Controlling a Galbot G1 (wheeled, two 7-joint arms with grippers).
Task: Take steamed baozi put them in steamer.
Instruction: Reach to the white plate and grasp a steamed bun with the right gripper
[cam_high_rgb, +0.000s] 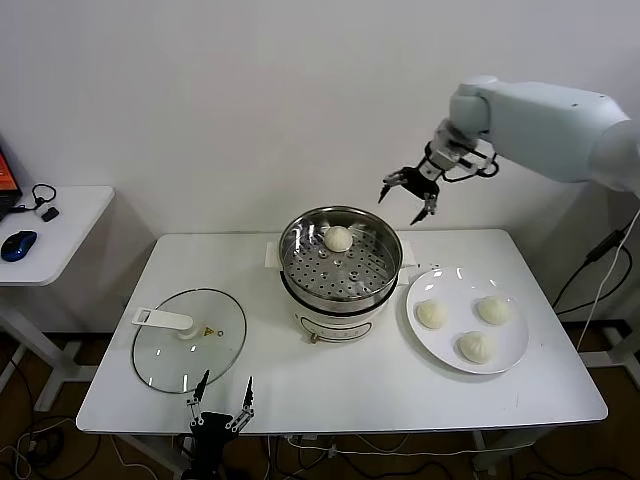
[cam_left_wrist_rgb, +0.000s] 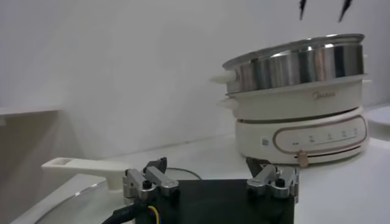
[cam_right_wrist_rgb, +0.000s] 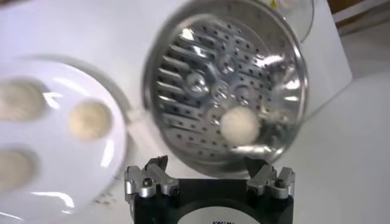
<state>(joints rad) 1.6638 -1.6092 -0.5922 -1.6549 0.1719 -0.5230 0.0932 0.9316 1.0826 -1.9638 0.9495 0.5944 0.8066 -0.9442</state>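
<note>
White wall (cam_high_rgb: 250, 100), white table (cam_high_rgb: 400, 390), side desk (cam_high_rgb: 70, 215).

Yellow warning triangle on glass lid (cam_high_rgb: 190, 341)

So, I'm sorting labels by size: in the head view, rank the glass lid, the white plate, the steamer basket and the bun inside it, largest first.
1. White plate, steamer basket and glass lid: all look about alike, so I won't rank them.
2. Bun in the steamer: clearly smallest.
</note>
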